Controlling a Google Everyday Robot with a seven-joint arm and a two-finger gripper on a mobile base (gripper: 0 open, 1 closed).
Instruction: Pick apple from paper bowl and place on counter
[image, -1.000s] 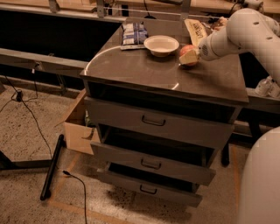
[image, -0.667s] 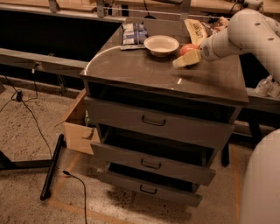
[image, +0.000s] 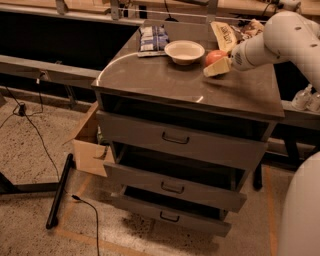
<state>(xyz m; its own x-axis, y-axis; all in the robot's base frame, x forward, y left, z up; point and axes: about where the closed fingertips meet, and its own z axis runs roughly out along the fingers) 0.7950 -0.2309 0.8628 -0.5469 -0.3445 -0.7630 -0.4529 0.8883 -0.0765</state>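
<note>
The red-orange apple (image: 215, 56) is just right of the white paper bowl (image: 184, 51). The bowl is empty and stands at the back middle of the dark counter top (image: 165, 82). My gripper (image: 215, 63) reaches in from the right on its white arm and is wide open at the apple. One cream finger (image: 218, 68) lies across the apple's front and hides its lower half. I cannot tell whether the apple touches the counter.
A blue snack bag (image: 152, 38) lies left of the bowl and a yellow bag (image: 223, 34) behind the apple. The cabinet's three drawers (image: 175, 137) stand partly open. A cardboard box (image: 89, 145), cables and a black stand leg are on the floor at the left.
The gripper by the apple has stayed right of the bowl, shifting only slightly; the apple now shows more clearly above the front finger.
</note>
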